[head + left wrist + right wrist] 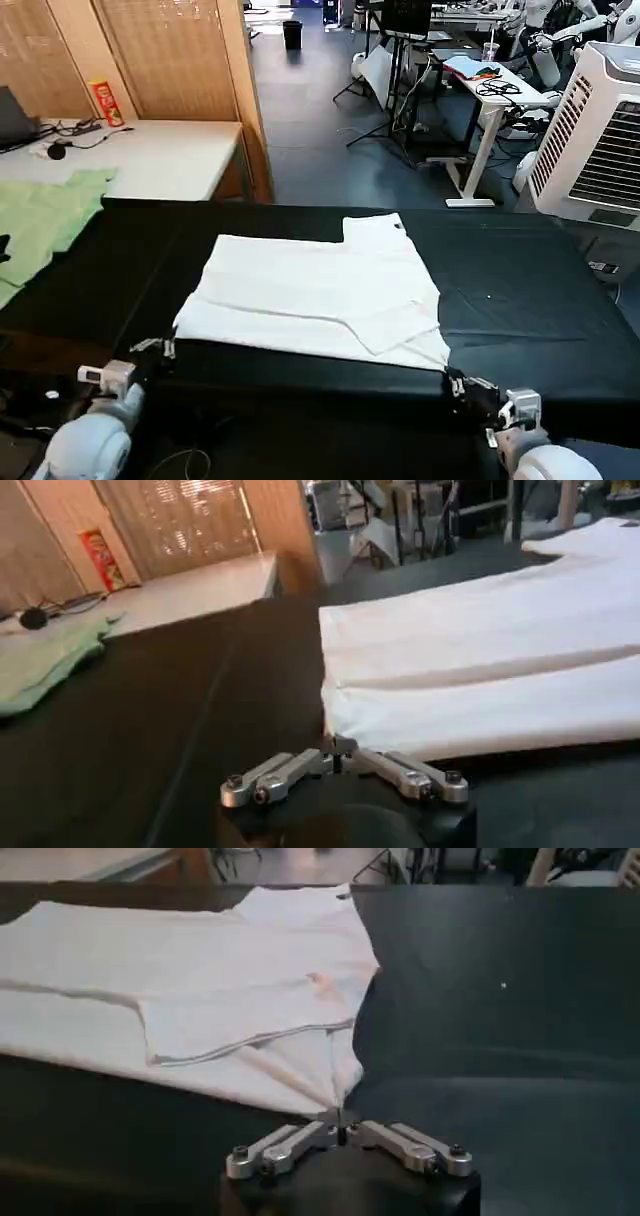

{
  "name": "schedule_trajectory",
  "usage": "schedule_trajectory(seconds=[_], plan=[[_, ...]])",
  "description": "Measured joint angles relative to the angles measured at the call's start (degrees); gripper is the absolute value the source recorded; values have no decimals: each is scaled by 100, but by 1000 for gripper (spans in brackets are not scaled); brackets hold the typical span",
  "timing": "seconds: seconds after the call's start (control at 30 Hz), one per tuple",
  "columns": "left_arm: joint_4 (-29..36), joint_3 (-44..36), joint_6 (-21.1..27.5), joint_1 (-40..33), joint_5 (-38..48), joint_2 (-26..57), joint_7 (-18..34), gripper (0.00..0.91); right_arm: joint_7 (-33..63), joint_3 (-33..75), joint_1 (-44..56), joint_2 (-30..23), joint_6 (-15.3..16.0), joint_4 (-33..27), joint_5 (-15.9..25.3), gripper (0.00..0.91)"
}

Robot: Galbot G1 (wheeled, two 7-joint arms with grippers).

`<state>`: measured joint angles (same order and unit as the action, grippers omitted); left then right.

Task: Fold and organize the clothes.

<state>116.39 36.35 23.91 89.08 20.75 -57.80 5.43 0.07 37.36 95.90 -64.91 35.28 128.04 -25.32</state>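
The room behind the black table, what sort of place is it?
Probably a robotics lab or workshop: white desks strewn with cables, tripod stands, and a large white air cooler behind the table where a white T-shirt lies.

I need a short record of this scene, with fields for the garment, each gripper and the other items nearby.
garment: white T-shirt, partly folded, flat on black table
left gripper: shut on the shirt's near left corner
right gripper: shut on the shirt's near right corner
other cloth: pale green garment, far left, apart from the shirt
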Motion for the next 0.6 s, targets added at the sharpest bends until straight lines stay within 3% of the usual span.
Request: schedule_trajectory(seconds=[0.2,0.33,0.43,0.6], plan=[[368,135,188,278,-70,-116,173,878,1,109,62,109,-7,322,-167,878],[601,270,214,401,-21,-189,345,878,216,151,-153,191,-256,357,-499,878],[689,331,201,286,186,-210,342,878,397,56,-606,256,-433,104,-551,878],[485,120,160,-392,770,-208,320,878,439,-321,-1714,428,-310,-673,-866,878]])
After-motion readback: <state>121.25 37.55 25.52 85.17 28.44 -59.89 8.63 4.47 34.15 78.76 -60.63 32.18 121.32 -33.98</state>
